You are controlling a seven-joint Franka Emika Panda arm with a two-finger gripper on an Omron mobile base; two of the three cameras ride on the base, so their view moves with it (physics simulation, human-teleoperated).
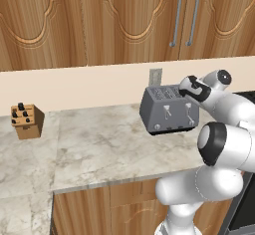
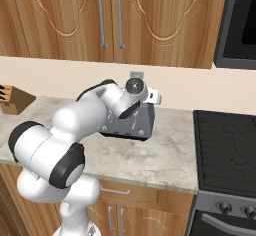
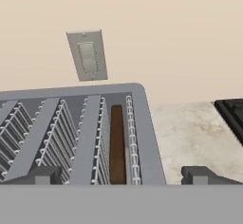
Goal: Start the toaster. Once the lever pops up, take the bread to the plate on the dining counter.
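My own arm (image 2: pixel 100 111) covers most of the toaster (image 2: pixel 141 124) in the right base view. In the hand view, the toaster's left slots run off the frame; the bread (image 3: pixel 116 144) sits sunk in its slot.

A pale marbled counter (image 1: pixel 99 144) runs along a plain cream wall (image 1: pixel 74 87), with wooden drawers and cabinet doors (image 2: pixel 145 207) below its front edge. Wooden upper cabinets (image 1: pixel 99 20) with carved arch panels hang above; one pair of doors carries two long metal handles (image 1: pixel 185 16). A grey wall outlet plate (image 3: pixel 87 55) sits on the wall just above the counter's back edge. At the counter's left end stands a wooden knife block (image 1: pixel 27 121). Past its right end lies a black stove top (image 2: pixel 227 150), with a dark appliance (image 2: pixel 237 22) mounted above.
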